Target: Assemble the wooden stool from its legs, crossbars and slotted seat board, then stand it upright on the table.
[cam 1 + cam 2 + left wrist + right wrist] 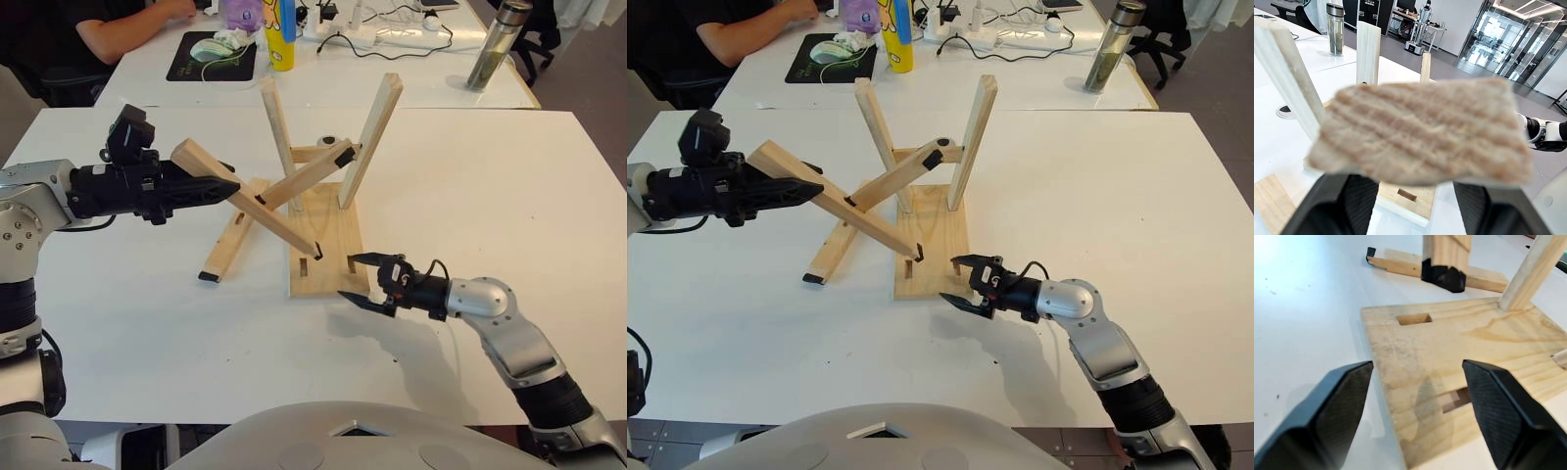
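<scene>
Two jaws: the left jaws are clamped on the top end of a leg at 9 o'clock from the seat board. The right jaws stand open at 5 o'clock, one dark textured finger [1337, 406] on each side of the board's near corner.
Seat board [333, 240]: a flat rectangle of pale grained wood with square-cut slots, lying mid-tabletop.
Held leg [284, 227]: a rough-sawn bar slanting down towards 3 o'clock. Its black-capped foot is just beside the slot at the board's 7 o'clock corner.
Standing legs: two straight bars rise from the board's far end, one [278, 132] leaning to 11 o'clock and the other [373, 137] to 1 o'clock.
Crossbar [309, 171]: black-tipped, it sticks out from the held leg towards the 1 o'clock leg.
Loose leg [227, 245]: lies flat just beside the board at 8 o'clock, black cap nearest the robot.
Open room: the smooth white tabletop [490, 176] is broad and bare from 2 to 6 o'clock.
Far edge: at 12 o'clock a second tabletop carries a metal flask [498, 44] and a yellow bottle [282, 39].
</scene>
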You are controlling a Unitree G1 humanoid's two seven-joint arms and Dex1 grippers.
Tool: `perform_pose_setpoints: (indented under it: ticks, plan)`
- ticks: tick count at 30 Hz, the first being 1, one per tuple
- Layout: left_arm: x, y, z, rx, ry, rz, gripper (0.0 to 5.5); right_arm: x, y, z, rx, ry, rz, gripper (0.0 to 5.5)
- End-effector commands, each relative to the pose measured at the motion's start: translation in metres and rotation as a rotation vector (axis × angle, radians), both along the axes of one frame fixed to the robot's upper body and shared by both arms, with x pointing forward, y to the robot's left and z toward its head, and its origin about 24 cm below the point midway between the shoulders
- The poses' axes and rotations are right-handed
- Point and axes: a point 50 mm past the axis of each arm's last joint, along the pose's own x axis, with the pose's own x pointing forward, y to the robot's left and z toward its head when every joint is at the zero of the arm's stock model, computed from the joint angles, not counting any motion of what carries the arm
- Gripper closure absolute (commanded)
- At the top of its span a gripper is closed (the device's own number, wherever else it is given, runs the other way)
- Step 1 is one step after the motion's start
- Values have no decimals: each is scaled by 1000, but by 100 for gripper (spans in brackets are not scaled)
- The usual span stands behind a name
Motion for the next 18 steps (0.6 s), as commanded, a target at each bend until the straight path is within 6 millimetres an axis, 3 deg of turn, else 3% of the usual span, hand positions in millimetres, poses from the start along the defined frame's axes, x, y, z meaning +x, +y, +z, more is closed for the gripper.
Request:
perform_pose_setpoints:
  ticks: [1,7,18]
  plan:
    - [3,1,5,48,-31,-15,344,5,-2,-9,-139,-64,36,210]
    - [4,1,7,57,-44,-28,344,20,-14,-18,-301,-169,6,210]
    - [12,-14,7,118,-155,-24,344,19,-15,-15,-255,-148,43,210]
